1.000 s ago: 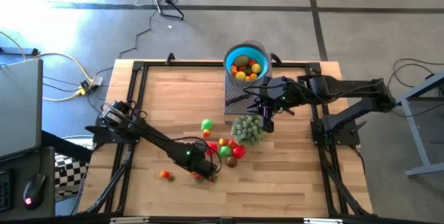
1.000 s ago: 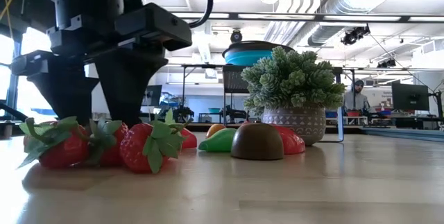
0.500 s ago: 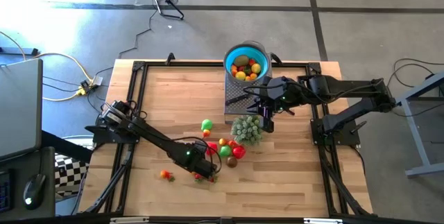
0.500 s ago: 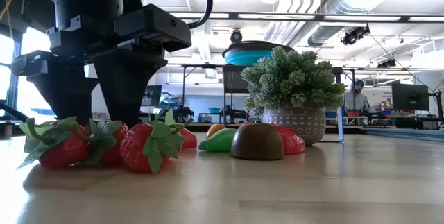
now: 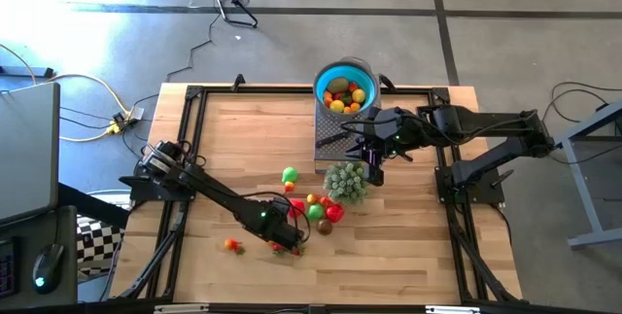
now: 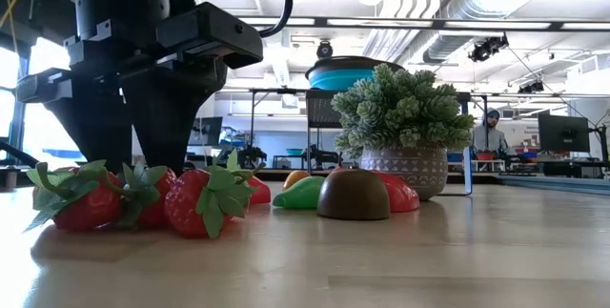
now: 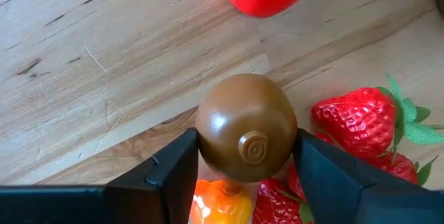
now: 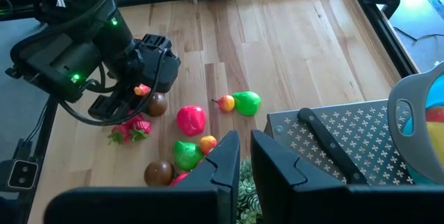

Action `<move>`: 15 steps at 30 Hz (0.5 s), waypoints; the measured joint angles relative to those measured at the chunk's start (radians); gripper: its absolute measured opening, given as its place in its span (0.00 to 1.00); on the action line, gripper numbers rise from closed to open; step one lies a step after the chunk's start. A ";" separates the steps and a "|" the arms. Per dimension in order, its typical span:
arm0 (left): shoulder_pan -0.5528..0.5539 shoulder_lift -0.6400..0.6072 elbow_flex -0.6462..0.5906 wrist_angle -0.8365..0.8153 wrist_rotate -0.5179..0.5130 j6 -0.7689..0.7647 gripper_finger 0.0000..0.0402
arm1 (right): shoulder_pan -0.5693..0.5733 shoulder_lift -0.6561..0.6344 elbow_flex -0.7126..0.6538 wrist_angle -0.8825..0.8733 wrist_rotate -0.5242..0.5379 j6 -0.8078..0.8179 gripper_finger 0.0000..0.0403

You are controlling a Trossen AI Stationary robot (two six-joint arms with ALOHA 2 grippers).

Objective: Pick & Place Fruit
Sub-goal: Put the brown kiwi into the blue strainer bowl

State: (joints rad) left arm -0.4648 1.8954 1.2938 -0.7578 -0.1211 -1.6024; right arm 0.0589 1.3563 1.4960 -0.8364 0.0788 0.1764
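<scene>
- A pale wooden table (image 5: pixel 243 149) in a black frame stands on a grey floor; the low view looks past it into a workshop where a person (image 6: pixel 490 132) stands far back
- My left gripper (image 7: pixel 246 156) is down at the table's near middle, its two fingers (image 7: pixel 173 175) closed against both sides of a round brown fruit (image 7: pixel 247 128); from above I see it among the strawberries (image 5: pixel 288 247)
- My left arm (image 5: pixel 209 192) reaches low and slantwise from its base at the table's left edge
- My right gripper (image 8: pixel 241 156) is closed on nothing, fingers nearly together, hovering over a pale green bushy plant (image 5: pixel 346 181)
- My right arm (image 5: pixel 466 124) stretches in from the right, near a perforated grey tray (image 8: pixel 326 144) that carries a black-handled knife (image 8: pixel 331 148)
- A blue bowl (image 5: pixel 345 87) at the table's far edge already holds several fruits
- Loose fruit lies between the grippers: a red piece (image 8: pixel 191 121), a green pear (image 8: pixel 247 102), a second brown one (image 8: pixel 158 173), and one strawberry (image 5: pixel 233 245) apart to the left
- I can read no labels or writing
</scene>
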 joint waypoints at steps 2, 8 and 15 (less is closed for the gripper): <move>0.000 0.000 0.000 0.000 0.000 0.000 0.52 | 0.000 0.000 0.000 0.000 0.000 0.000 0.07; 0.000 0.000 0.000 0.000 0.000 0.000 0.52 | 0.000 0.000 0.000 0.000 0.000 0.001 0.07; 0.000 -0.001 0.000 -0.011 0.000 0.000 0.52 | 0.000 0.000 0.000 0.000 0.000 -0.006 0.07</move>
State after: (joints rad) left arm -0.4648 1.8948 1.2938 -0.7693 -0.1207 -1.6024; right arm 0.0589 1.3563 1.4960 -0.8368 0.0788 0.1700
